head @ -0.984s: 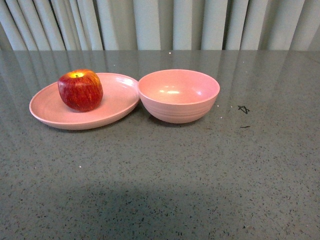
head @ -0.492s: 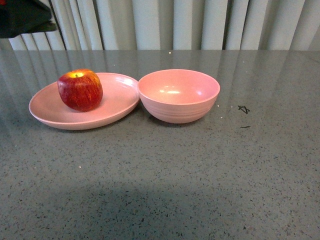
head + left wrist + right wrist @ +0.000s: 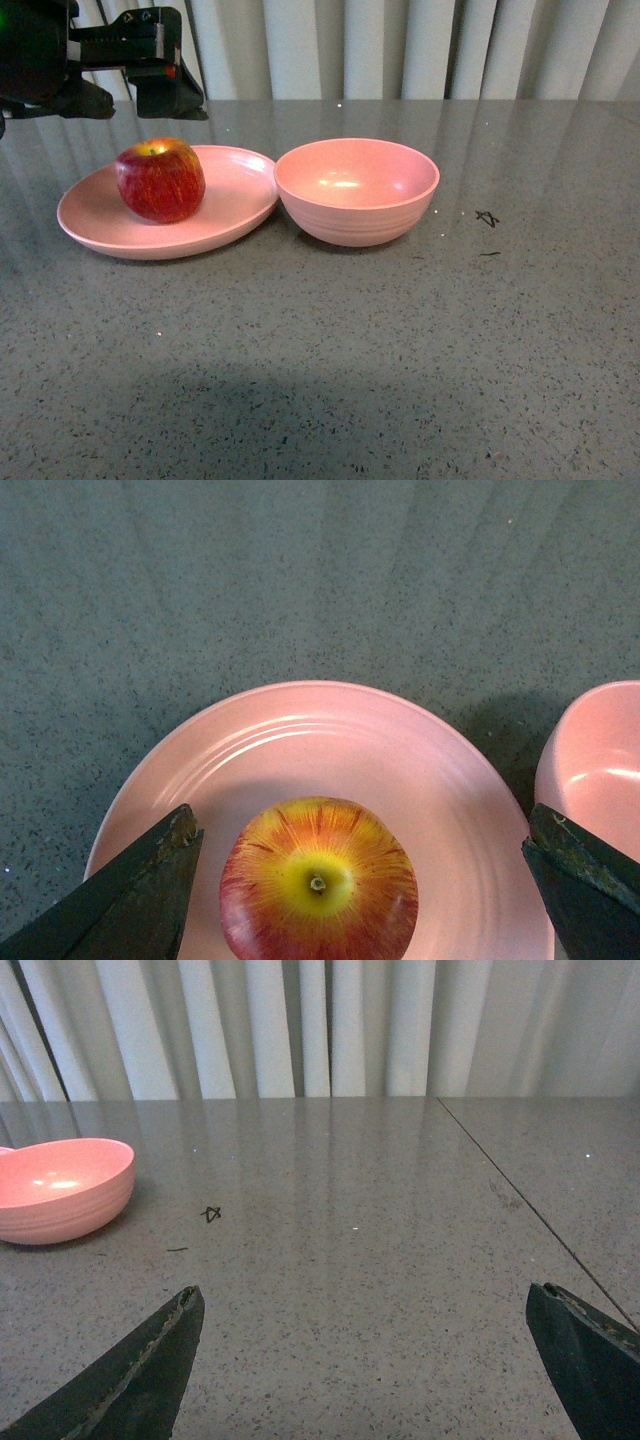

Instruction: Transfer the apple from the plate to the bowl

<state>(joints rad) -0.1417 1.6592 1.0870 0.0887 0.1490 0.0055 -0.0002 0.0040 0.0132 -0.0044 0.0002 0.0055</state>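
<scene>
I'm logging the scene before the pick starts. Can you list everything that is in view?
apple: 1, red with yellow streaks, on the plate, stem dip up
plate: 1, pale pink, on the table, left of the bowl
bowl: 1, pale pink, empty, close beside the plate
pen marks: 2, black, on the table right of the bowl
table: 1, grey speckled
curtain: 1, pale, pleated, behind the table
left gripper: 1, black, open, above the apple
right gripper: 1, black, open, over bare table, right of the bowl

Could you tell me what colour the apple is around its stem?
Yellow on the apple, streaking to red; left wrist view.
</scene>
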